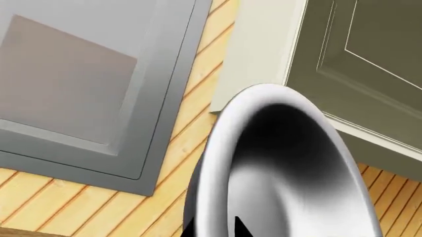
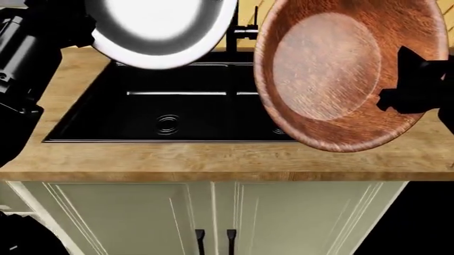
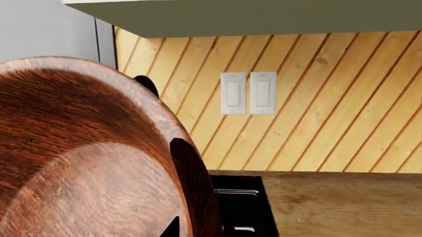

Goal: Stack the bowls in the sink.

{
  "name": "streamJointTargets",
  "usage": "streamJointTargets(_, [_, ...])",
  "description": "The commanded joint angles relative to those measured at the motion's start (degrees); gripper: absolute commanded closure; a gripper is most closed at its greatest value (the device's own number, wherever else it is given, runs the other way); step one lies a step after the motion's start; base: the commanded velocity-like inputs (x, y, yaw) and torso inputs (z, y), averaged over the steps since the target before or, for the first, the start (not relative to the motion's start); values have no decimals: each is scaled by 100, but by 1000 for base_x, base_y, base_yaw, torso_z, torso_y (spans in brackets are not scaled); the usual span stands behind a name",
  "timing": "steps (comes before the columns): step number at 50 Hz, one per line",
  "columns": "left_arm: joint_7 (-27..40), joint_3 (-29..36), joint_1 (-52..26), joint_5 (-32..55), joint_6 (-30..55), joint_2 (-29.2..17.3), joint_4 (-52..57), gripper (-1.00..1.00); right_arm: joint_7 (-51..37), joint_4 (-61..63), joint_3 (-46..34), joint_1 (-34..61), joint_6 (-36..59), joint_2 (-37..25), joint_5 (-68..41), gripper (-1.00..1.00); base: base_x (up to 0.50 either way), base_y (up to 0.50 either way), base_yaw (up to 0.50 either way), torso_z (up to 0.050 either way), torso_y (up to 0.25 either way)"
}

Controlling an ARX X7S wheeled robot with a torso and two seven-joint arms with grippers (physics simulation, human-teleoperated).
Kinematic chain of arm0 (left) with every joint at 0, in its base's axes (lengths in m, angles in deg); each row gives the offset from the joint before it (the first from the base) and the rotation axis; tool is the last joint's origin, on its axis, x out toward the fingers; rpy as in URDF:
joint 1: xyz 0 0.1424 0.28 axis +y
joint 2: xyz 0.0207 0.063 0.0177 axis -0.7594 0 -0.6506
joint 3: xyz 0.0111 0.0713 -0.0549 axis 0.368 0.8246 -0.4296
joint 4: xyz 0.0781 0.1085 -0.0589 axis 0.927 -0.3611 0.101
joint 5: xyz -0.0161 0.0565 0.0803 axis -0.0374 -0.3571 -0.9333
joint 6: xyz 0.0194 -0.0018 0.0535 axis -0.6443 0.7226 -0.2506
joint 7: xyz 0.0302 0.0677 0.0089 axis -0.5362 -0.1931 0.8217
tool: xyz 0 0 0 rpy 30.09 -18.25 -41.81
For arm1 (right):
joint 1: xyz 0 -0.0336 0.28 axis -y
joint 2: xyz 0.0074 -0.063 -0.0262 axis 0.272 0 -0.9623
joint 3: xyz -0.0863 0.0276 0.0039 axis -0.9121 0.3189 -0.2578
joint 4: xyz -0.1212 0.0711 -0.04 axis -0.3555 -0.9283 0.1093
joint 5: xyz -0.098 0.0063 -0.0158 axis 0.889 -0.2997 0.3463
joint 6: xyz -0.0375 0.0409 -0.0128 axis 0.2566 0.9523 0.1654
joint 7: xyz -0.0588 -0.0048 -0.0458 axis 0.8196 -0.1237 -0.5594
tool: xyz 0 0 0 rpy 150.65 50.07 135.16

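Note:
Both bowls hang tilted above the sink (image 2: 199, 114), a glossy black double basin set in a wooden countertop (image 2: 212, 159). The shiny steel bowl (image 2: 163, 32) is at the upper left over the left basin, on my left arm (image 2: 25, 50). In the left wrist view my left gripper (image 1: 214, 229) is shut on the steel bowl's (image 1: 283, 168) rim, one fingertip on each side. The reddish-brown wooden bowl (image 2: 333, 69) hangs over the right basin with its inside facing the head camera. My right gripper (image 2: 410, 79) is shut on its right rim. In the right wrist view both fingertips show against the wooden bowl (image 3: 86, 163).
A black faucet (image 2: 237, 32) rises behind the sink between the two bowls. Pale cabinet doors with dark handles (image 2: 212, 239) sit under the counter. The slatted wood wall carries two light switches (image 3: 248, 93). A grey panel (image 1: 72, 84) and an upper cabinet door (image 1: 369, 64) lie beyond the steel bowl.

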Motion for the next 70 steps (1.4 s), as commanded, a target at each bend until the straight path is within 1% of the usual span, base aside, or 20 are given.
streamJointTargets(1, [14, 15, -25, 54, -43, -21, -1, 100, 15, -3, 50, 44, 13, 33, 113, 100, 0, 500, 0, 0, 0])
streamJointTargets(18, [54, 109, -8, 72, -50, -37, -25, 100, 44, 19, 122, -205, -99, 14, 172, 100, 0, 500, 0, 0, 1])
streamJointTargets(26, [19, 143, 119, 52, -123, -32, -22, 100, 52, 84, 117, -277, -108, 16, 199, 100, 2, 500, 0, 0, 1])
streamJointTargets(43, [20, 208, 190, 56, -179, -59, -31, 100, 93, 38, 93, -243, -90, 70, 177, 100, 44, 500, 0, 1, 1])
streamJointTargets(55, [22, 294, 169, 33, -193, -112, -70, 100, 103, -103, 16, -147, -5, 150, 33, 100, 18, 0, 0, 0, 2])
streamJointTargets(70, [42, 342, 195, 64, -220, -127, -56, 100, 151, -44, -60, -151, 74, 135, 102, 100, 492, 1, 0, 0, 1])
